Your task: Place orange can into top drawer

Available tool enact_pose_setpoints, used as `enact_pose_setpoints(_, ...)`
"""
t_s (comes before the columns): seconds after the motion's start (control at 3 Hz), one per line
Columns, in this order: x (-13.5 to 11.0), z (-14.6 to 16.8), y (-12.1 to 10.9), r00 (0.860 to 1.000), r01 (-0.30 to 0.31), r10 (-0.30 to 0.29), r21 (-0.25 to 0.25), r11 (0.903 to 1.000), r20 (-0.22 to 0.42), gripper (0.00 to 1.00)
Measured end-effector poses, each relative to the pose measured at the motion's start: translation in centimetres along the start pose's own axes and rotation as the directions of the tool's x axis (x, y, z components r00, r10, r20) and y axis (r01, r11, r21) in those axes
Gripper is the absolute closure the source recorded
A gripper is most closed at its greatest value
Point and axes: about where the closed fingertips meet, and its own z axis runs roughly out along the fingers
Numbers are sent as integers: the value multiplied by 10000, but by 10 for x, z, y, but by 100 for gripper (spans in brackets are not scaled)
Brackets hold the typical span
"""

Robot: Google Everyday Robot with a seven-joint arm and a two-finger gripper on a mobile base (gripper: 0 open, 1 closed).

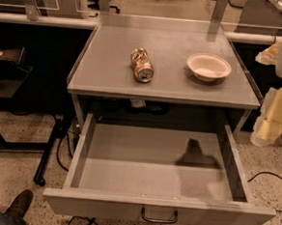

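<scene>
Orange can [142, 65] lies on table [110, 73], label unreadable; claw [270, 124] at right, state unclear.

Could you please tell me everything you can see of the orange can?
The orange can is a small drink can, shiny copper-orange and brown with pale patches. It lies on its side on the grey tabletop, its silver end with the pull tab facing the camera. It sits left of the white bowl, apart from it, and above the open top drawer. Nothing grips it: the gripper hangs beyond the table's right edge.
</scene>
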Motion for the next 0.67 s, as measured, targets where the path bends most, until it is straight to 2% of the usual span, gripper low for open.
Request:
enact_pose_setpoints(0.33, 0, 0, 0, 10000, 0, 0, 0, 10000, 0, 0)
enact_pose_setpoints(0.67, -12, 3, 4, 9992, -390, 390, 65, 9992, -31, 0)
